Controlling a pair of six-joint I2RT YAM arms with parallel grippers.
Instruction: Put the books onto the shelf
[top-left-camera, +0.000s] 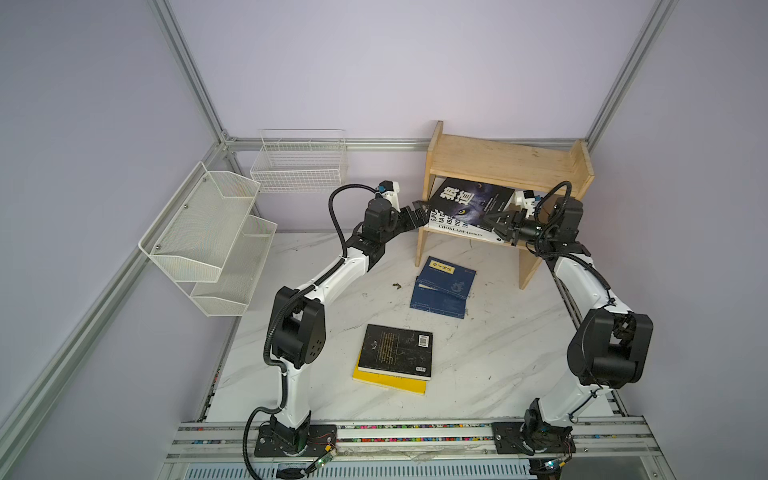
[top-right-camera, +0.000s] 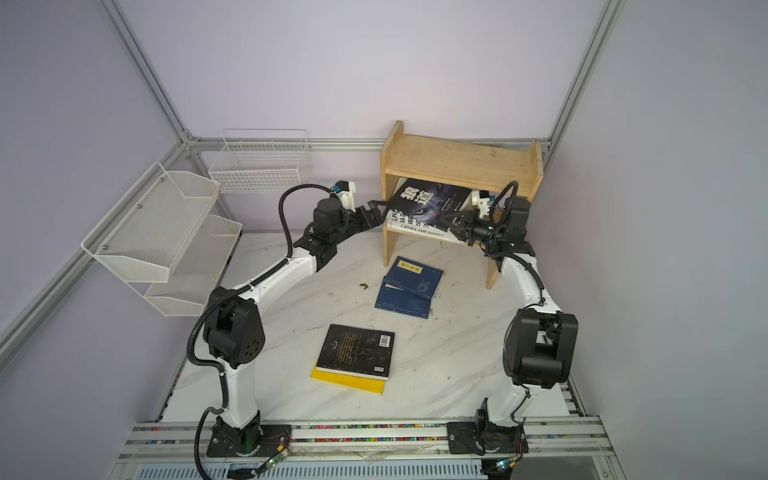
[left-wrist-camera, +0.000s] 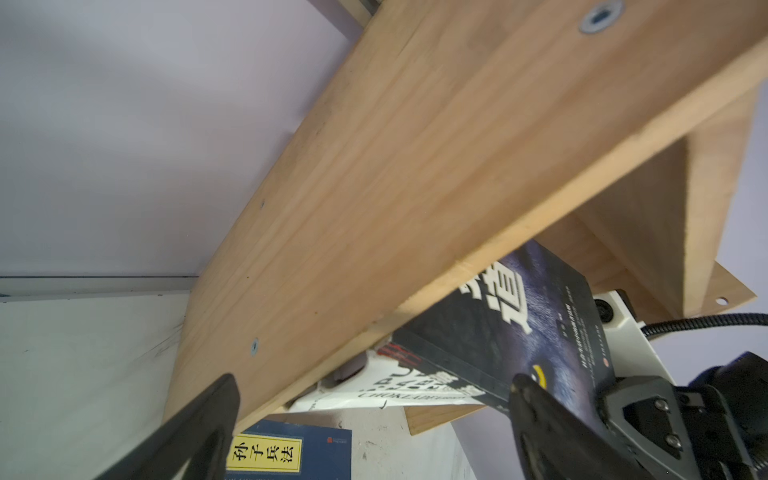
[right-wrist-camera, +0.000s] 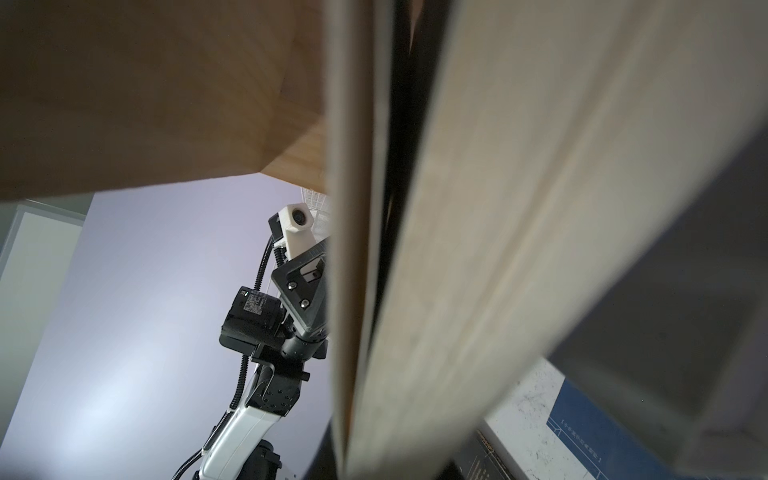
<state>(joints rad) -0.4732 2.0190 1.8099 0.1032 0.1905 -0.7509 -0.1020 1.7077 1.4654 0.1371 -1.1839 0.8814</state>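
while left claw (top-left-camera: 420, 211) gapes, right claw (top-left-camera: 497, 226) grips black book (top-left-camera: 465, 200), white "chokladfabriken" book (top-left-camera: 457, 233) beneath

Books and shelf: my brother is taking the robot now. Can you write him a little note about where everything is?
Left gripper: open, empty, beside the shelf's left panel.
Right gripper: shut on the black wolf book, which lies tilted in the lower tier on a white book.
Done: white book shelved; wolf book nearly in.
Left: two overlapping navy books, and the black book on the yellow book, all on the table.
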